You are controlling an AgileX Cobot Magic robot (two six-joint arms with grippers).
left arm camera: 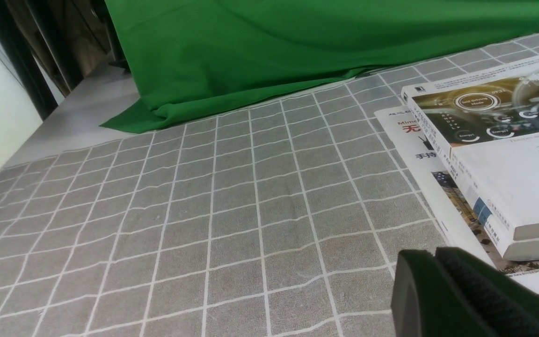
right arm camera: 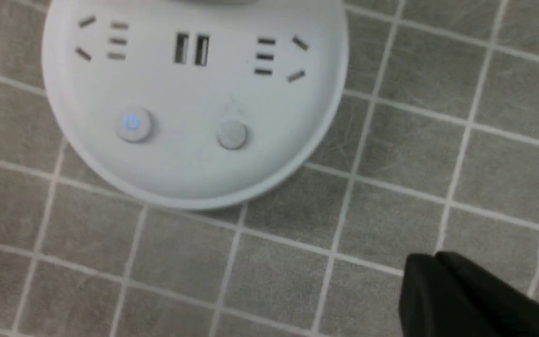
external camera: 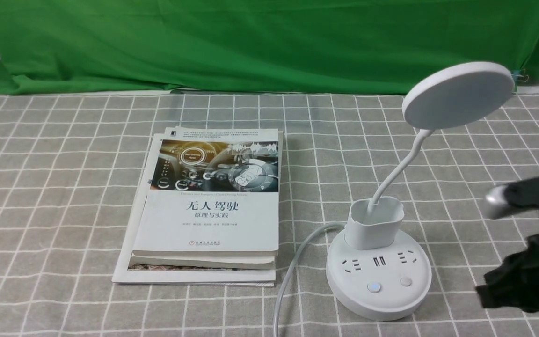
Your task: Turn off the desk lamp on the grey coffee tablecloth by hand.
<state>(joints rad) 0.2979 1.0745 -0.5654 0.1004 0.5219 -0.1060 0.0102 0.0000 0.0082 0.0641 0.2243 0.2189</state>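
Front view: the black bulky right hand (external camera: 482, 294), blurred, hangs at three o'clock of the white disc-headed desk lamp (external camera: 378, 276), near its round base but apart. Right wrist view shows its fingers (right arm camera: 442, 285) pressed together, holding nothing; the left gripper (left arm camera: 431, 264) is likewise closed and empty. The lamp stands on the grey coffee tablecloth with white grid lines (external camera: 63, 187). Stacked white books (external camera: 213, 220) lie at its nine o'clock, and a plain green backdrop cloth (external camera: 251, 42) hangs at twelve.

The grey coffee tablecloth (external camera: 63, 187) carries the desk lamp (external camera: 373, 229) and stacked books (external camera: 208, 224).

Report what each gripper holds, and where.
Nothing is held: the left gripper and right gripper are both shut and empty; neither touches the desk lamp.
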